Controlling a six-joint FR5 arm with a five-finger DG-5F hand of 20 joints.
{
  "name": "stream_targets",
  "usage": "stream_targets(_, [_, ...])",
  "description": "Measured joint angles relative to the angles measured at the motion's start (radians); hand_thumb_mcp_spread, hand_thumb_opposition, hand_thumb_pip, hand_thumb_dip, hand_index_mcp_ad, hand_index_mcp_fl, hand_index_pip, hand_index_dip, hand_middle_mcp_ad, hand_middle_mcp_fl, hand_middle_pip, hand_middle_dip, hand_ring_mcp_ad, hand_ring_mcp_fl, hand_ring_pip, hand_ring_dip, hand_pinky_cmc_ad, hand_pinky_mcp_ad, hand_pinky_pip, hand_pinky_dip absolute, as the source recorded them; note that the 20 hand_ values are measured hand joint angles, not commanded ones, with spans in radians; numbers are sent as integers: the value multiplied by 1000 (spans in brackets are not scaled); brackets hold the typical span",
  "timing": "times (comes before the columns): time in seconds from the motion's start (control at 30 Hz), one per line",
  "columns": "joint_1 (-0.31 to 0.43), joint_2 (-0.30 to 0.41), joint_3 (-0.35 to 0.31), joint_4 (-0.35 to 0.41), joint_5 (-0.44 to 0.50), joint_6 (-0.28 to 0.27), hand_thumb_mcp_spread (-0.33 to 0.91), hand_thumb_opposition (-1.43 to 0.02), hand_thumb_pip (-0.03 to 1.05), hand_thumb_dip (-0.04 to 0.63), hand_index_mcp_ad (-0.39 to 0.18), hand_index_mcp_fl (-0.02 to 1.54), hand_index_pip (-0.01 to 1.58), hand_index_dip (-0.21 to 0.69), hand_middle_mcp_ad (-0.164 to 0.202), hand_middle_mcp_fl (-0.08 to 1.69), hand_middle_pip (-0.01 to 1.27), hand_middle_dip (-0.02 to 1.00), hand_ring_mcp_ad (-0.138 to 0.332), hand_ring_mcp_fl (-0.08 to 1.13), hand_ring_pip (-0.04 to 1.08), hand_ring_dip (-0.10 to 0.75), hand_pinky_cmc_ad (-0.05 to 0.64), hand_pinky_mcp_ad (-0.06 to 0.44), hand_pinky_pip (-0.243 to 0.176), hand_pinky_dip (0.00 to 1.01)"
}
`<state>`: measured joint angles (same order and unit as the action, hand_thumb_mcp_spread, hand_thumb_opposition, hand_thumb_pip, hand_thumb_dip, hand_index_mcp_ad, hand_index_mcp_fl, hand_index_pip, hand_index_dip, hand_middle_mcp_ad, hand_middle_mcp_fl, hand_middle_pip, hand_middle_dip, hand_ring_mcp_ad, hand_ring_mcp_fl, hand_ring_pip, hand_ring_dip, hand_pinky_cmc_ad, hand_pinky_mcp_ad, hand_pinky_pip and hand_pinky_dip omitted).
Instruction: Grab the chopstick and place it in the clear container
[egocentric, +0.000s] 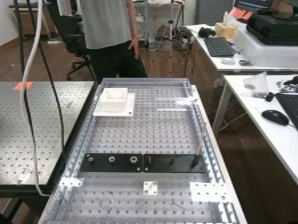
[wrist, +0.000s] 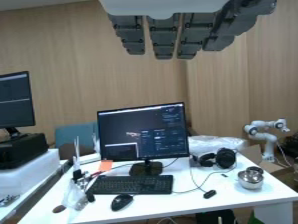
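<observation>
Okay — hand (wrist: 163, 39) uncurled, fingers straight; chopstick (egocentric: 201, 140) stands in black plate (egocentric: 159, 164) near bench's (egocentric: 133, 137) right edge — white container (egocentric: 114, 106), far-left corner.

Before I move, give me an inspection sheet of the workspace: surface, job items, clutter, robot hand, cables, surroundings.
Surface: perforated bench, a white plate toward its far end.
Job items: chopstick standing slightly tilted at the dark block; white container on the plate.
Clutter: keyboard, mouse and headphones on a side desk.
Robot hand: fingers extended, nothing seen held.
Cables: several hang over the neighbouring perforated table.
Surroundings: monitor, wood-panelled wall.
</observation>
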<state>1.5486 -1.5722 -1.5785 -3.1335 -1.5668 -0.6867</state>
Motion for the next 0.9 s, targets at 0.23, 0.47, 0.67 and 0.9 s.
stream_targets(0.23, [-4,-2,-2,4,-3,2,59,-227,168,7,51,7,17,-14,63,19,23,42,61,16,10,12,-37,51,-16,45])
stream_targets(0.47, [-8,-7,-10,18,-2,19,103,-588,239,3,91,7,38,-14,96,26,87,40,202,35,59,-16,113,166,-89,127])
stream_targets(0.67, [-12,-14,-19,33,-9,31,101,-620,241,7,113,10,51,-14,126,24,103,44,236,51,58,-16,162,182,-124,155])
stream_targets(0.9, [-18,-25,-47,62,-21,68,101,-649,251,7,124,3,51,-14,126,24,106,44,230,47,63,-17,182,195,-140,166])
